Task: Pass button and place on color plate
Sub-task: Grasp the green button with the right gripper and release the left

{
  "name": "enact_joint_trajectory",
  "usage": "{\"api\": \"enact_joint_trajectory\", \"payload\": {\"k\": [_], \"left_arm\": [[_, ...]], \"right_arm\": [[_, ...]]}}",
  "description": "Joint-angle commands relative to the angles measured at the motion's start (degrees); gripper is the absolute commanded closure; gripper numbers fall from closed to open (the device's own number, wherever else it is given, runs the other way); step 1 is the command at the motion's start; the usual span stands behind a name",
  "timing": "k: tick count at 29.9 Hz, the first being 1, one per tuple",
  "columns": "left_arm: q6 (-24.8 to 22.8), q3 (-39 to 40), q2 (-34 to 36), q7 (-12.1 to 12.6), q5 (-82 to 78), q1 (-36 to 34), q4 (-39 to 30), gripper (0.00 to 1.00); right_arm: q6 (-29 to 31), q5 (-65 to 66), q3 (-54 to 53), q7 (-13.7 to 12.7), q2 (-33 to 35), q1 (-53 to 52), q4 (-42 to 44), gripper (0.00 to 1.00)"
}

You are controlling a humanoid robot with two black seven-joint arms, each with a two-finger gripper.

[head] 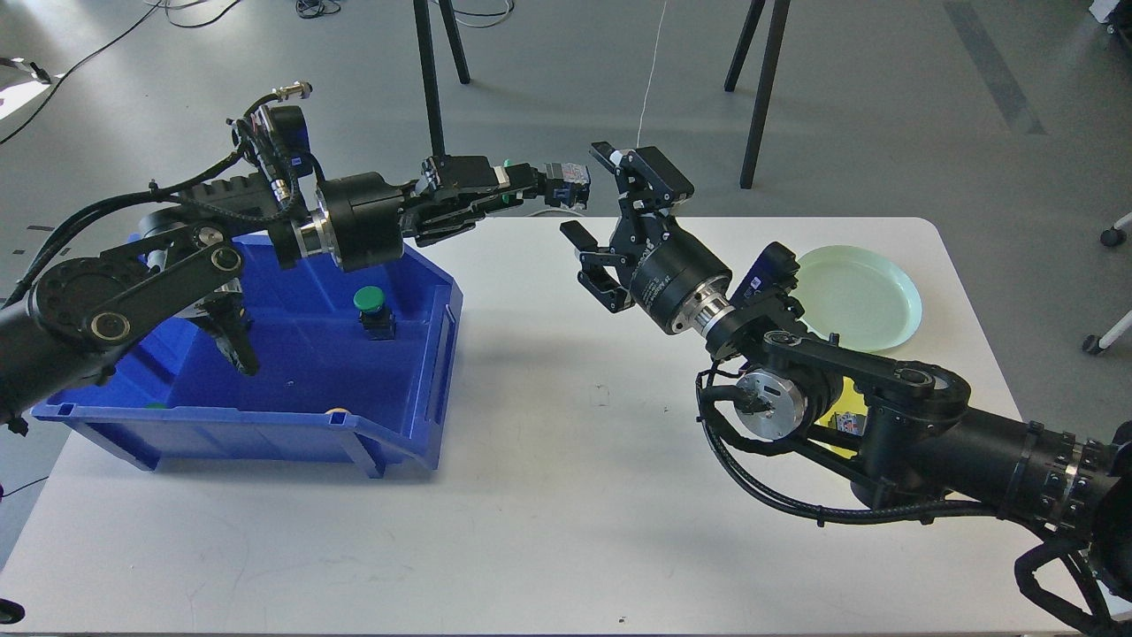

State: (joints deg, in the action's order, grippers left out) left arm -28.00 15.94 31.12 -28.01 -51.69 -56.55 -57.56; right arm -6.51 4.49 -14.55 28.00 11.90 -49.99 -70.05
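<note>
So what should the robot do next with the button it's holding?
Probably bring the right gripper a little closer to the button in the left gripper. The right gripper is open, close by, but not yet around it. The green plate waits on the right.

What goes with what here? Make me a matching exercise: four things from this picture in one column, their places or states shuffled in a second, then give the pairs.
Things:
1. green button
2. pale green plate
3. left gripper
4. right gripper

Places or states:
A. fingers spread, holding nothing
B. inside the blue bin
C. shut on a button, held out over the table's far edge
D. lying bare near the table's right end

Pairs: 1-B, 2-D, 3-C, 4-A
</note>
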Motion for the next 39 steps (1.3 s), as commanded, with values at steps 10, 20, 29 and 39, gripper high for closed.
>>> {"api": "enact_joint_trajectory", "payload": {"k": [10,20,29,39], "left_arm": [[0.0,0.0,0.1,0.0,0.0,0.0,0.0,0.83],[0.0,0.1,0.1,0.0,0.0,0.0,0.0,0.83],[0.0,0.0,0.1,0.0,-0.1,0.0,0.0,0.82],[0.0,0.6,-0.3,0.0,0.8,0.3,0.1,0.31]], "right_arm": [[-0.2,-0.1,0.2,0.0,-3.7,-1.3,2.7,0.24],[-1.4,-0.1,0.2,0.0,-3.7,-1.2,2.8,0.48],[-1.3,0.5,0.3,0.0,-3.8,-1.4,2.8,0.85],[-1.3,0.6,0.3,0.0,-3.8,-1.3,2.8,0.92]]}}
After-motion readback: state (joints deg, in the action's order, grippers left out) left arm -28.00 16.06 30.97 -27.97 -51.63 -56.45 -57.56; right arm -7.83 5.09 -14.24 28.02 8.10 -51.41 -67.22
